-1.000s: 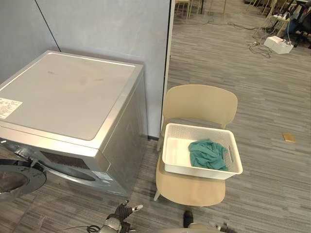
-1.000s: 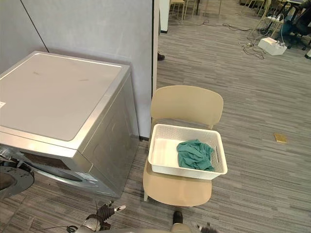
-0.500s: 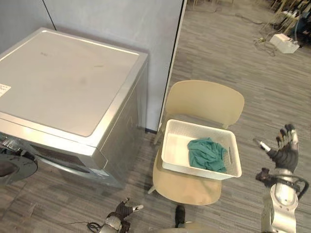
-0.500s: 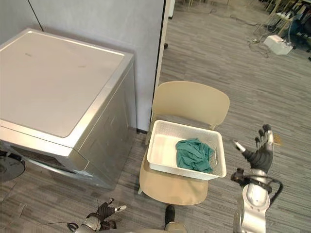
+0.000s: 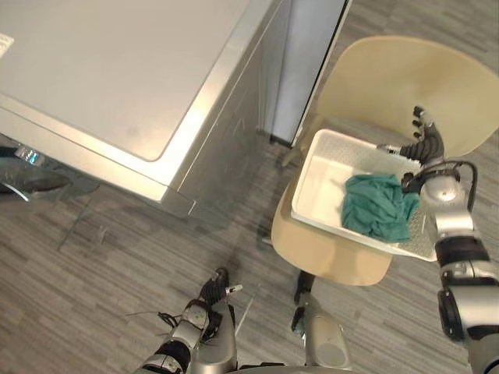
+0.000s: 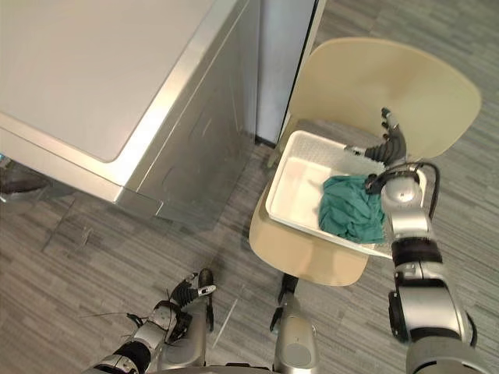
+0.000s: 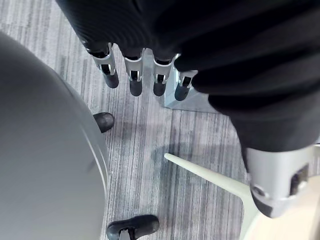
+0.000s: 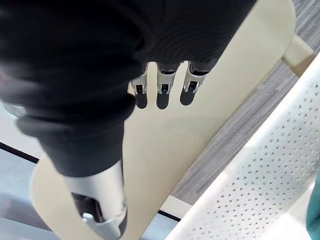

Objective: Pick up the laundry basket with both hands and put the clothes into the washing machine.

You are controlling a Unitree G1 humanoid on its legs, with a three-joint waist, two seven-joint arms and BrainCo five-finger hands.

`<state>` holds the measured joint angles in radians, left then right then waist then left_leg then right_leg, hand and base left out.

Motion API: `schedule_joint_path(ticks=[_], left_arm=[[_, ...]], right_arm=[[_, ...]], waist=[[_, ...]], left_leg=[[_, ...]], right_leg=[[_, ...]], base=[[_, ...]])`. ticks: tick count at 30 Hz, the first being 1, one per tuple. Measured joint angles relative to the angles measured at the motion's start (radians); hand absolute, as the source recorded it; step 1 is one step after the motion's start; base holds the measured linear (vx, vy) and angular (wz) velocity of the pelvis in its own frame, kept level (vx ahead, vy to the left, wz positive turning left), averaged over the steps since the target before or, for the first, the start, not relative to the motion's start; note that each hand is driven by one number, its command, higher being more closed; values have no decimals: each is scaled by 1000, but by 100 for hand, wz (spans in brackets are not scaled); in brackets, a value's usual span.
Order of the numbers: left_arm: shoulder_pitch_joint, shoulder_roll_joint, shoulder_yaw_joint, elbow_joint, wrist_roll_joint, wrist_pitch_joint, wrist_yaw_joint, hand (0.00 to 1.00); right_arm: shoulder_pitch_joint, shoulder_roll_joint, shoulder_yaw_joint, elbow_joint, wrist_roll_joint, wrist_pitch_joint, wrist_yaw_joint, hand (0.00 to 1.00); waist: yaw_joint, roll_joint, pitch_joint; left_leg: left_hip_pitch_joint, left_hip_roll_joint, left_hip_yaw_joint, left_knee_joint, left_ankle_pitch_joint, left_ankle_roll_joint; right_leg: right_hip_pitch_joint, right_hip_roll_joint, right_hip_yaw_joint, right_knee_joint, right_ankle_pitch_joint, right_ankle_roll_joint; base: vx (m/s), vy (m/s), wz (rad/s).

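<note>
The white laundry basket (image 5: 323, 175) sits on the seat of a beige chair (image 5: 390, 78), with a green cloth (image 5: 378, 206) bunched in its right half. My right hand (image 5: 425, 152) hovers open over the basket's far right end, close to the chair back. In the right wrist view its fingers (image 8: 160, 87) point straight across the chair back, with the perforated basket wall (image 8: 260, 175) alongside. My left hand (image 5: 207, 300) hangs low near the floor, left of the chair; its fingers (image 7: 132, 75) are straight and hold nothing.
The silver washing machine (image 5: 117, 62) stands left of the chair, its open door (image 5: 31, 181) showing at the left edge. A grey partition wall (image 5: 308, 54) rises behind the gap between machine and chair. Wood-look floor (image 5: 117, 265) lies in front.
The camera has tipped down and moved closer. My right hand has moved from beside the chair to above the basket's far right end. The left hand stays low.
</note>
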<state>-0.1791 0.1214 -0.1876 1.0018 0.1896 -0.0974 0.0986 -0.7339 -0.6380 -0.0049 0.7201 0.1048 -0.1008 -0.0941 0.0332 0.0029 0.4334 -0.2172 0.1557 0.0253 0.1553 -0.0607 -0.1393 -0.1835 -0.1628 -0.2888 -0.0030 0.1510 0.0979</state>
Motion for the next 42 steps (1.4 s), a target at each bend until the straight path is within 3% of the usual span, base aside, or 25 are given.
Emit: schedule_joint_path(ticks=[6,15,30,37,38,42], left_arm=[[-3,7,1,-23,-23,0,17,0],[-24,0,4,-23,-32,0,37,0],[-68,-47,38,-114,-65,-1,79,0],[-84,-61,83,-149,-102,1,84,0],[-85,-61,85,-149,-104,1,86,0],[-88,-72,122,-167,-110,2,101,0]], right_arm=[[-48,-20,7,143,4,34,11,0],[-59,-39,-32,289,-11,47,10,0],[-6,16,-103,299,9,45,-12,0],[17,34,-97,247,157,15,-26,0],[13,33,-95,247,162,13,-37,100],[-20,24,-70,270,162,-5,-66,100]], waist=[[4,11,17],[-21,26,30],[-12,30,34],[-8,30,34],[-1,30,34],[10,30,34]], left_leg=[[-69,-3,-6,30,0,1],[-150,-11,3,55,5,9],[-281,-13,28,60,18,17],[-428,20,43,135,18,17],[-451,24,42,146,18,17],[-512,31,35,177,14,21]], right_leg=[[-61,-6,-6,18,3,-4],[-148,-14,14,39,6,-8],[-301,-30,25,79,6,-8],[-403,-35,-14,121,6,-8],[-419,-34,-17,125,6,-8],[-462,-39,-44,151,-5,-22]], base=[[-11,5,0],[-35,13,-5],[-2,0,-1],[-20,17,10],[-34,17,5],[-58,15,9]])
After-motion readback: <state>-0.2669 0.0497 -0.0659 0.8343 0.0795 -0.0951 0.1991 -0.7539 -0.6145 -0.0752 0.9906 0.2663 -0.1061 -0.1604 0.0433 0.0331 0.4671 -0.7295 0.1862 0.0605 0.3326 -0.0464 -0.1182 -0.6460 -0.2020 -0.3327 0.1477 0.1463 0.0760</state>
